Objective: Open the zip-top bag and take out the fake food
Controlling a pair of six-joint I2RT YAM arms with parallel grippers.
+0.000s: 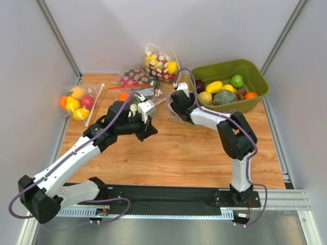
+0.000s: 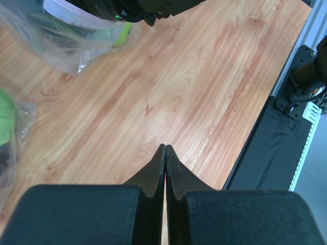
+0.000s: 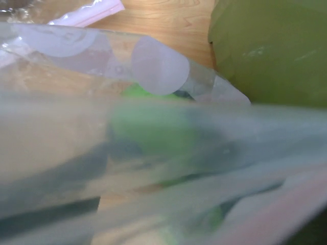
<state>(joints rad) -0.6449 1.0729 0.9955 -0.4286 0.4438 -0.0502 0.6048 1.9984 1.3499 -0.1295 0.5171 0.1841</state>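
Observation:
The clear crinkly zip-top bag (image 1: 148, 94) lies at the table's back middle, between the two arms. In the left wrist view it shows at the upper left as the zip-top bag (image 2: 61, 46), with a green piece of fake food (image 2: 121, 34) inside. My left gripper (image 1: 152, 132) (image 2: 165, 148) hovers over bare wood in front of the bag, shut with nothing in it. My right gripper (image 1: 175, 106) is at the bag's right side. Blurred bag plastic (image 3: 153, 168) fills the right wrist view and hides the fingers. A green fake food piece (image 3: 148, 127) shows through it.
A green bin (image 1: 257, 84) (image 3: 271, 51) of fruits and vegetables stands at the back right. A polka-dotted bag (image 1: 161, 64) and a red-zipped bag (image 1: 130, 80) lie behind. Another bag of fruit (image 1: 76, 101) lies far left. A black mat (image 1: 168, 196) lines the near edge.

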